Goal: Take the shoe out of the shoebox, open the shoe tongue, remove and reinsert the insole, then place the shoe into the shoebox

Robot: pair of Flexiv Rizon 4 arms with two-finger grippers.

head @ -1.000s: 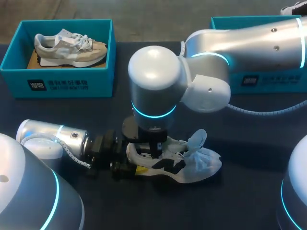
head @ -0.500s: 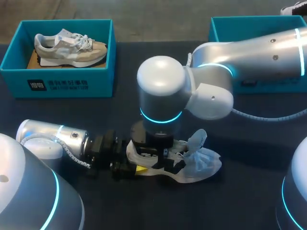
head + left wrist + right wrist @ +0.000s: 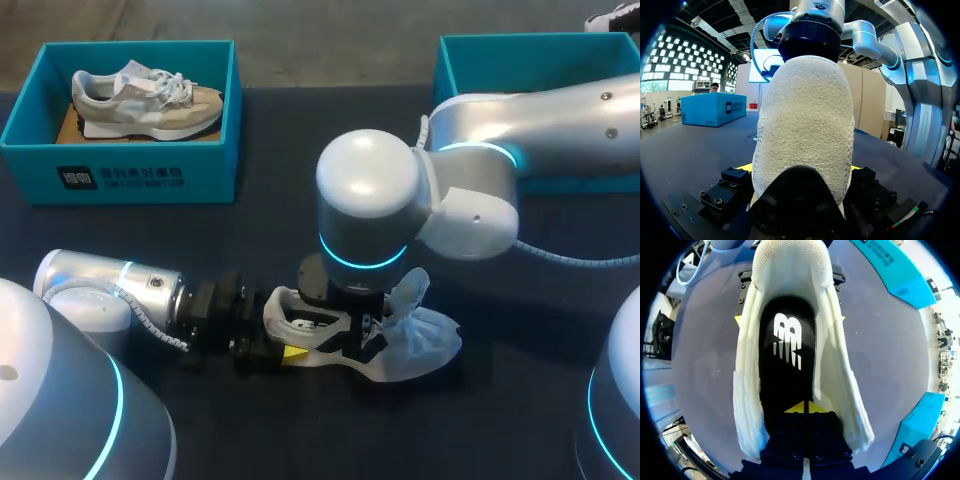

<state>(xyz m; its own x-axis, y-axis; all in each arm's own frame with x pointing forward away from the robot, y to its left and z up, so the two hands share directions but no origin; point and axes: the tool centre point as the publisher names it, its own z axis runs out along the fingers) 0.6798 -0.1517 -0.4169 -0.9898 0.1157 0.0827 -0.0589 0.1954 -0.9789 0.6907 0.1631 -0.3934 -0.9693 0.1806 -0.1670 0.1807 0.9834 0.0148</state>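
A white shoe with black trim [image 3: 415,350] stands upright on the dark table, its tongue [image 3: 412,290] pulled up. My left gripper [image 3: 272,350] holds the shoe's heel [image 3: 805,125] between its wide-set fingers, one on each side. My right gripper [image 3: 345,322] points down into the shoe's opening. In the right wrist view its yellow tips [image 3: 804,409] are pressed together, shut, resting on the black insole [image 3: 787,350] inside the shoe. Nothing shows between them.
A teal shoebox [image 3: 120,175] at the back left holds a beige shoe [image 3: 150,100]. A second teal box [image 3: 520,50] stands at the back right, partly behind my right arm. Bare dark table lies in front of the shoe.
My right arm has shifted to the right along the shoe, from over the heel toward the middle. The left arm and the shoe have stayed put.
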